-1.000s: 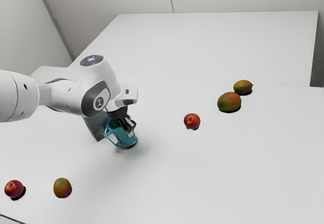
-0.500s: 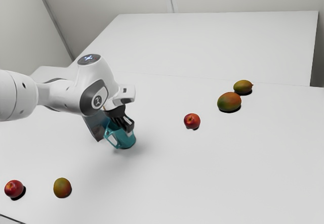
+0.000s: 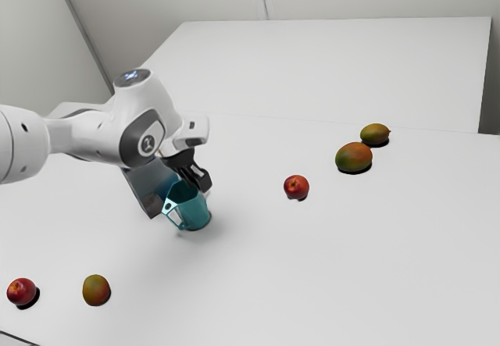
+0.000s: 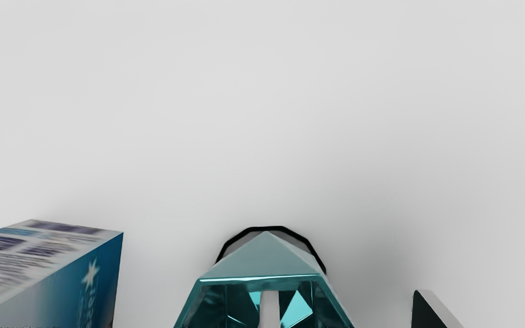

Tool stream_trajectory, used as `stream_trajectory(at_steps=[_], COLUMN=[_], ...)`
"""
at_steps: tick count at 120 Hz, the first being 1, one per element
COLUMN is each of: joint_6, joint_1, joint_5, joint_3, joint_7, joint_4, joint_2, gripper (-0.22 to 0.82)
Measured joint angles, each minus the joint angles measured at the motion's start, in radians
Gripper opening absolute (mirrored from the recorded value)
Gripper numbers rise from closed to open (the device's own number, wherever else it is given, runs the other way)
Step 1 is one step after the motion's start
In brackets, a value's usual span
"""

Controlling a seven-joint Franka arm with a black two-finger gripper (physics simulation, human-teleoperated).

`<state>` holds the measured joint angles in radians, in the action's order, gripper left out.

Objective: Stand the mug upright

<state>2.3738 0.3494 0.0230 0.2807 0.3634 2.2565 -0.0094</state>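
The teal mug (image 3: 197, 212) stands on its base, mouth upward with perhaps a slight lean, handle toward the exterior view's lower left. My gripper (image 3: 200, 182) is at its rim, on the side away from the handle. In the wrist view the mug (image 4: 253, 264) shows its faceted mouth, and my gripper (image 4: 350, 310) has its fingers wide apart: one reaches over the opening, the other stands outside the wall with space between. The lower part of the mug's inside is hidden.
A blue and white box (image 3: 147, 190) stands close behind the mug, beside the hand; the box (image 4: 94, 278) has printed sides. A red fruit (image 3: 296, 187) and two mangoes (image 3: 354, 157) lie toward the exterior view's right. Another red fruit (image 3: 21, 291) and mango (image 3: 96, 290) lie lower left.
The mug has come up from a stronger tilt to a nearly upright stance. My hand has risen, and its fingers now sit higher at the rim.
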Motion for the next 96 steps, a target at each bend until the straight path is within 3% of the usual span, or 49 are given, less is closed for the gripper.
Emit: stream_trajectory(at_steps=[32,50,72,88,96], joint_6=[-0.017,-0.073,-0.228,-0.419,-0.525], joint_1=[0.005,0.007,0.008,-0.026,-0.093], joint_5=[-0.009,-0.025,-0.018,0.010,0.022], joint_3=[-0.001,-0.003,-0.003,-0.014,-0.059], joint_7=[0.006,0.007,-0.002,-0.036,-0.064], joint_4=[-0.026,-0.106,-0.305,-0.565,-0.696], joint_2=[-0.041,-0.058,-0.009,0.138,0.217], gripper=[0.28,0.36,0.50,0.55,0.56])
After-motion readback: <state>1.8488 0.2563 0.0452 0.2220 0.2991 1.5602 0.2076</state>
